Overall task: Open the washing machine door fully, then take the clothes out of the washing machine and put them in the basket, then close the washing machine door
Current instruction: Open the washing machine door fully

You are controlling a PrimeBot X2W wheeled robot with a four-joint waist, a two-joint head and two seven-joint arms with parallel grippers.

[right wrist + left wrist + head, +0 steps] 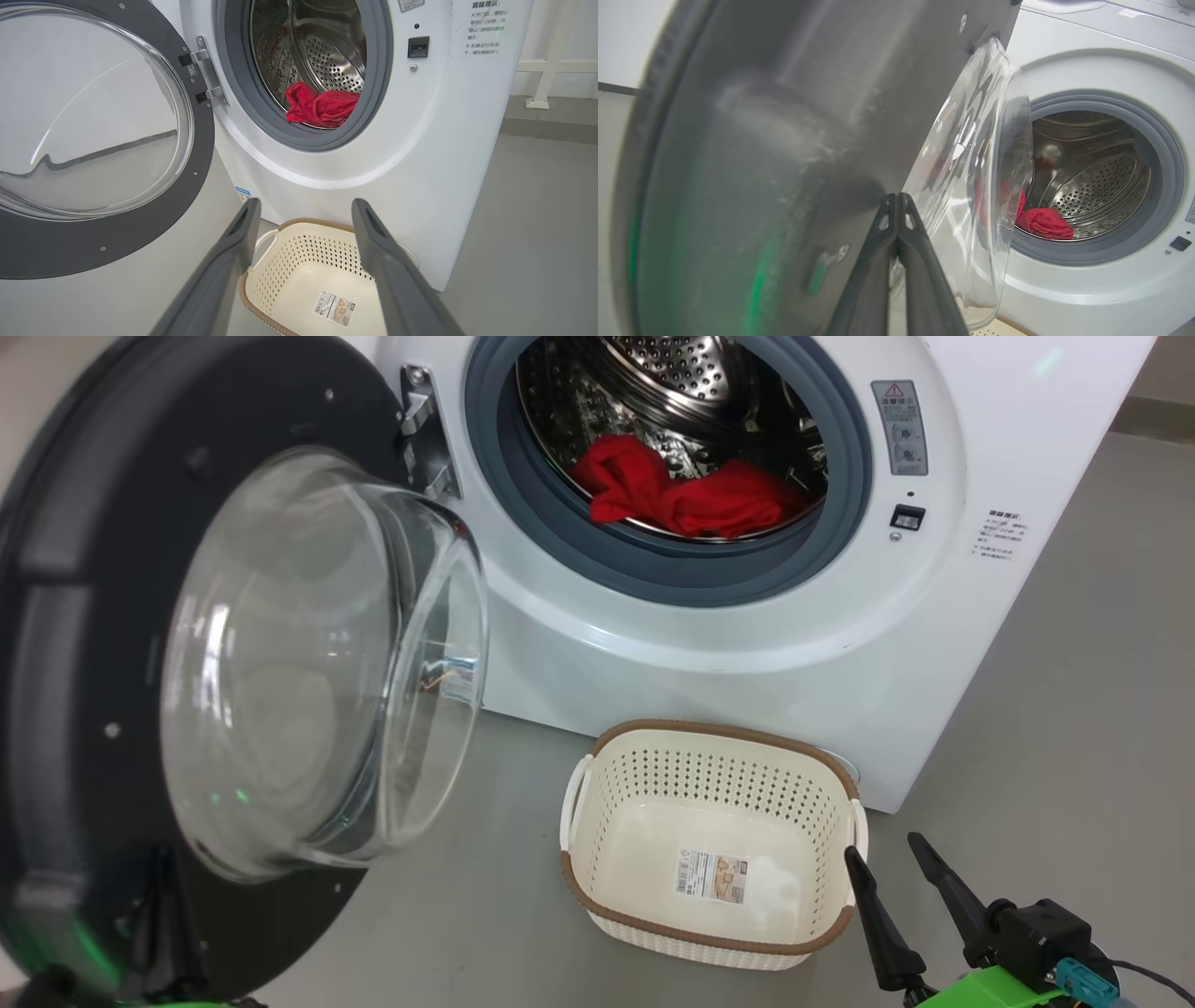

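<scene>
Door (308, 653) is swung wide at 9 o'clock in head view; it looks well open but still being swung, so I judge step one still under way. Left gripper (896, 198) is closed tight, holding nothing, tips at the door's inner face just beside the window, probably pushing; actual contact can't be confirmed. Clothes (681, 495) lie as a red heap low in the drum of the washer (709, 644), at 12 o'clock, none out yet. Basket (728, 733) sits on the floor at 5 o'clock, touching or just off the washer front, with only its label inside. Right gripper (882, 845) is spread wide and empty at the basket's 3 o'clock side. Left to do: finish opening the door, unload, fill basket, close door.
</scene>
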